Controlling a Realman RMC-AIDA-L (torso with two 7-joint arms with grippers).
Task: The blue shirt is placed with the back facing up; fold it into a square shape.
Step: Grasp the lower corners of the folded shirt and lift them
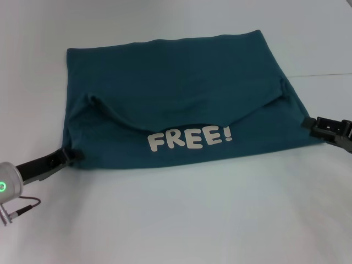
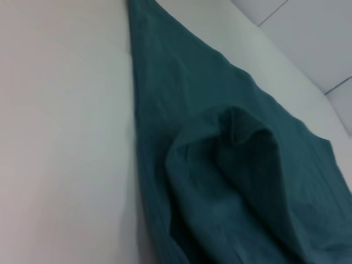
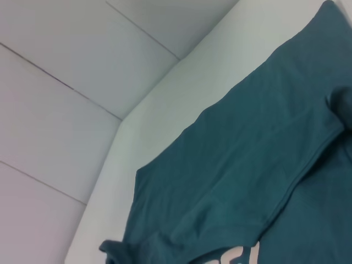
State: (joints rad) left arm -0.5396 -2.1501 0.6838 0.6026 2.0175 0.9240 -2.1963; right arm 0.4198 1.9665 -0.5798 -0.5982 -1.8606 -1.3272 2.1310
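Observation:
The blue shirt (image 1: pixel 170 82) lies across the white table, folded on itself. A curved fold edge runs across its middle, and below it the near layer shows white "FREE!" lettering (image 1: pixel 190 138). My left gripper (image 1: pixel 72 155) is at the shirt's near-left corner, closing on the cloth there. My right gripper (image 1: pixel 309 124) is at the shirt's right edge, part open. The left wrist view shows bunched teal cloth of the shirt (image 2: pixel 231 181) close up. The right wrist view shows the shirt (image 3: pixel 247 176) spread flat with part of the lettering. Neither wrist view shows fingers.
The white table (image 1: pixel 181 220) stretches in front of the shirt and along both sides. A pale tiled wall (image 3: pixel 66 82) stands behind the table's far edge. My left arm's body with a green light (image 1: pixel 4 186) sits at the near left.

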